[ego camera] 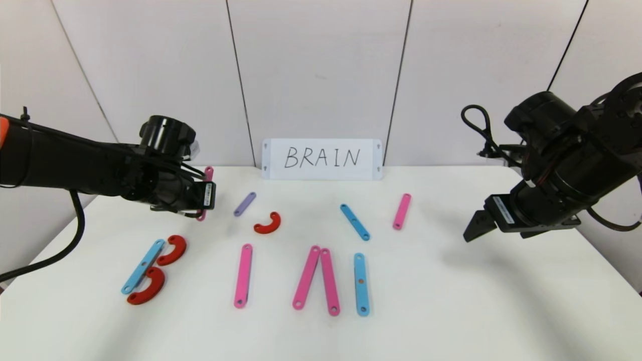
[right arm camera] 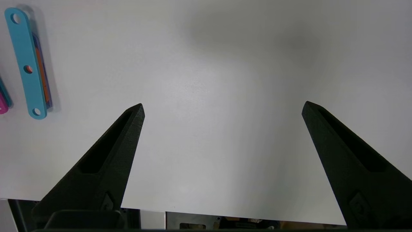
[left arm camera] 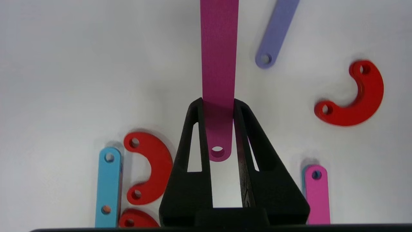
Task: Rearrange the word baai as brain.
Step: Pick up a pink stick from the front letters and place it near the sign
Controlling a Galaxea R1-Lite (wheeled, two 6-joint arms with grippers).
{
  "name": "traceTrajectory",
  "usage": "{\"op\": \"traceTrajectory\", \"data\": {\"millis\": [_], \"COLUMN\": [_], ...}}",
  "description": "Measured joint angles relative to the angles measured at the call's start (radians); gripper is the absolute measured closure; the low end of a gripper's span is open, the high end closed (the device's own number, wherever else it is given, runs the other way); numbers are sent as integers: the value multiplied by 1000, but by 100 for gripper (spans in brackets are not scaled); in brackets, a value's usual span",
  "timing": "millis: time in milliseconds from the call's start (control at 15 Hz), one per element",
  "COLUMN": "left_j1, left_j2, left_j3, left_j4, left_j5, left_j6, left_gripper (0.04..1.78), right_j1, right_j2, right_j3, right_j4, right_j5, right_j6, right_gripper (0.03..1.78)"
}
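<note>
1. Left end effector (left arm camera: 218,103) is over the far-left part of the white table (ego camera: 451,311), closed on a pink strip (left arm camera: 219,64); the strip's holed end sits between the fingers, the rest points away toward the wall.
2. Front left: light-blue strip (ego camera: 143,265) with two red half-rings (ego camera: 173,249) touching its right edge, forming a B.
3. Front row, continuing right: a single pink strip (ego camera: 243,276), then two pink strips (ego camera: 317,278) meeting at their far tips and spread at the near ends, then an upright light-blue strip (ego camera: 361,284) just beside them.
4. Middle row: purple strip (ego camera: 245,204), loose red half-ring (ego camera: 267,223), slanted light-blue strip (ego camera: 355,221), short pink strip (ego camera: 402,211), all apart.
5. White card reading BRAIN (ego camera: 321,159) stands against the wall at centre.
6. Right end effector (right arm camera: 222,106) hangs above bare table at the right, fingers spread wide, holding nothing.
</note>
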Motion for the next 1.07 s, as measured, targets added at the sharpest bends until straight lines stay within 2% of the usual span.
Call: {"op": "traceTrajectory", "data": {"millis": [400,1067], "left_j1": [66,78], "left_j2": [179,259], "left_j3": [-214,-251], "left_j4": [64,99], "left_j5": [35,36], "left_j6": [2,-1], "left_gripper": [155,155], "right_j1": [0,0], "right_j2": [3,4], "right_j3": [0,3], "right_j4": [0,0], "right_j5": [-14,-14], "right_j6": [0,0], "right_gripper": [10,10]}}
